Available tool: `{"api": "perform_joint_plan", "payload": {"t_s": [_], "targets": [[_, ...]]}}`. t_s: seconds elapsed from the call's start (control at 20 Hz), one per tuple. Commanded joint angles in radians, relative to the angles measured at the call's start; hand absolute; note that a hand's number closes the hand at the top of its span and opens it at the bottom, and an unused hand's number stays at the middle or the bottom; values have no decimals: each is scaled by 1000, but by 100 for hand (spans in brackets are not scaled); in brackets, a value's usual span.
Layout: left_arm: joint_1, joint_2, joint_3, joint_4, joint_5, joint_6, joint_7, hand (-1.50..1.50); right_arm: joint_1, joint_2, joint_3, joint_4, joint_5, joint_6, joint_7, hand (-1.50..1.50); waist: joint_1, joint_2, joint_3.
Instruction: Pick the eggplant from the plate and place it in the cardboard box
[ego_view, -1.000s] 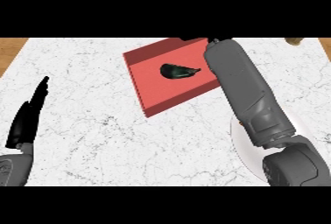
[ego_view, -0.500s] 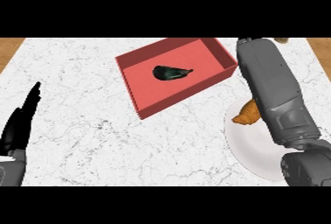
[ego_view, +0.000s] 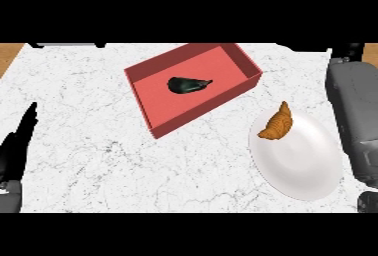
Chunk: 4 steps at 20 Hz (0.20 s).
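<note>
1. One tabletop (ego_view: 88, 165): white marble pattern, fills most of the head view; a strip of wood tone shows at its far corners.
2. One box (ego_view: 240, 57): red, shallow, open-topped, set at an angle on the far middle of the tabletop. Looks red rather than cardboard-brown.
3. One plate (ego_view: 303, 170): white, round, at the right, near the box's right corner but not touching it.
4. Two grey forearms: the right one (ego_view: 354, 115) runs along the right edge, beside and partly over the plate's right rim; of the left one only a small grey patch shows at the lower left corner.
5. Two hands, one partly readable. Left hand (ego_view: 18, 145): black, at the left edge, fingers straight and pointing up, spread open, holding nothing, touching none of the items. Right hand (ego_view: 347, 50): only a dark sliver at the top right above the forearm; can't tell how its fingers stand or whether it holds anything.
6. One croissant (ego_view: 277, 125): orange-brown, curved, lying on the plate's upper left rim.
7. One eggplant (ego_view: 188, 85): dark, nearly black, lying on the box floor around its middle, clear of the walls. It's in the box, off the plate.
</note>
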Motion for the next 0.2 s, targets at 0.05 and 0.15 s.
{"api": "perform_joint_plan", "payload": {"t_s": [0.05, 0.15], "targets": [[-29, -20, -13, -38, -30, 29, 59, 0, 106, -71, 56, -179, -18, 159, 102, -150, -8, -4, 0], [-21, -20, -2, 2, -14, 10, 14, 0, 220, -88, 59, -227, -48, 249, 56, -150, -9, -2, 0]]}}
